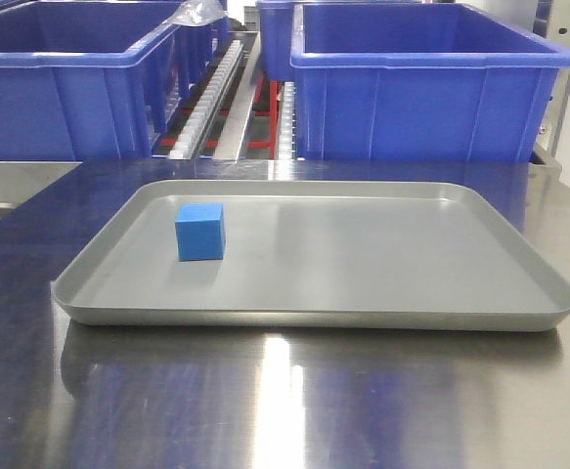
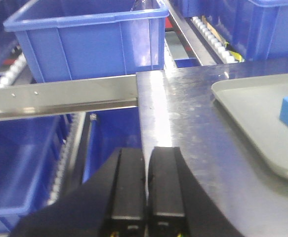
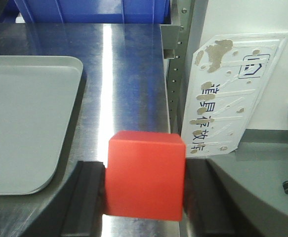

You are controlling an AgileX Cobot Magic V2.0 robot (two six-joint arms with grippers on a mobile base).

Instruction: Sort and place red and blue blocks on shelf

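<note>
1. Holding the red block (image 3: 146, 173) squarely, my right end effector (image 3: 144, 195) is clamped on its two side faces. It sits above the right edge of the counter (image 3: 129, 74), just off the tray (image 3: 25, 123).
2. My left end effector (image 2: 146, 192) has its jaws together and empty, over the counter's left edge.
3. The blue block (image 1: 200, 232) sits in the tray's left part, untouched.
4. I judge the step in hand is carrying red to the shelf (image 2: 60, 96). I'd hold the clamp firm, carry the cube level, clear the bins (image 1: 431, 88), and release only once it rests flat on a tier.
</note>
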